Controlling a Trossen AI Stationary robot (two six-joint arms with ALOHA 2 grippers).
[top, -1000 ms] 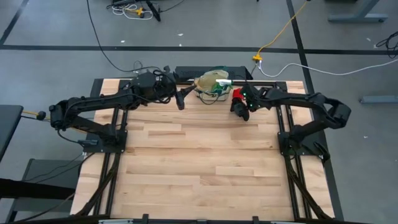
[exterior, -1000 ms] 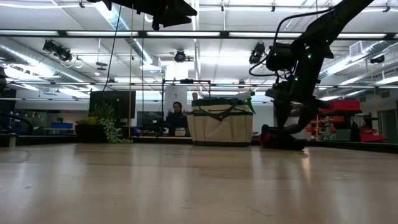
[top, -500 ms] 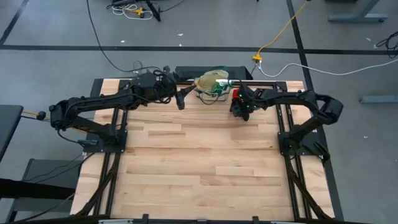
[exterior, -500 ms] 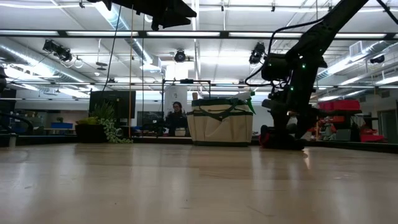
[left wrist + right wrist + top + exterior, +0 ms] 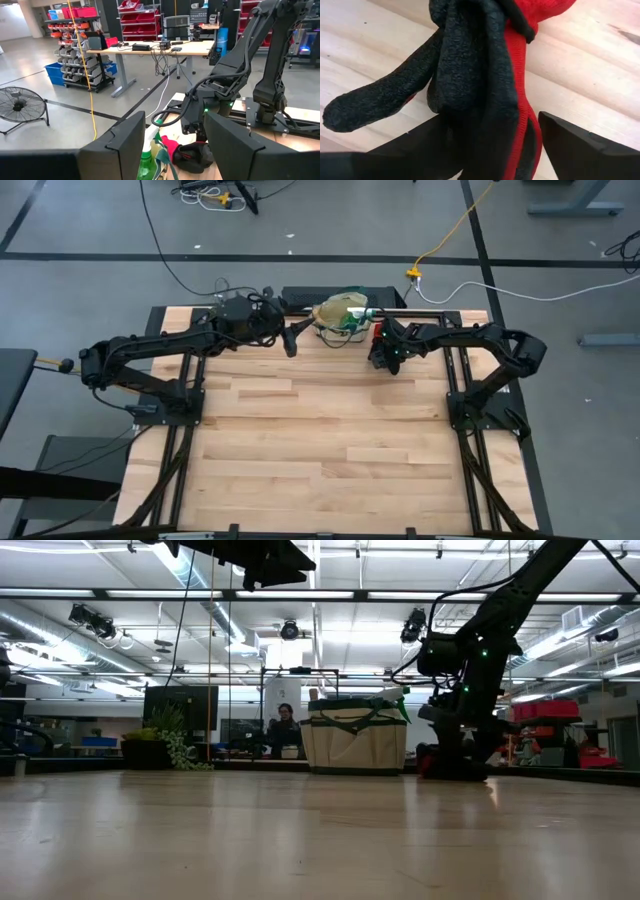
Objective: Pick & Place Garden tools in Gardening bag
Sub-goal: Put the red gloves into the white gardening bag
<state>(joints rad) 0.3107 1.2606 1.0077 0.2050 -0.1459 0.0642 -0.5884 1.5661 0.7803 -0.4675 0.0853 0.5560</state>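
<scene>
The beige gardening bag (image 5: 338, 310) with dark green trim stands upright on its base at the table's far edge, with green items (image 5: 146, 162) sticking out of its top. To its right, the red-and-black glove (image 5: 480, 75) lies flat on the wood. My right gripper (image 5: 490, 120) points steeply down over the glove, open, one finger on each side of it. My left gripper (image 5: 291, 340) hangs level and open, high up and left of the bag, with nothing between its fingers. A green spray bottle shows in the bag. My right gripper's fingers (image 5: 580, 150) come at the glove from above, one on each side of its black-and-red body (image 5: 515, 100). The glove lies flat on the table. Whether a finger touches it, I cannot tell.
A small leafy plant (image 5: 165, 740) stands in the room beyond the table, left of centre. Bare wood (image 5: 320, 440) takes up the middle and near part. Both arms' bases and frame rails (image 5: 460, 410) run along the left and right sides.
My right gripper has sunk toward the glove and shifted slightly toward the bag, staying open. The glove and the bag have not moved.
</scene>
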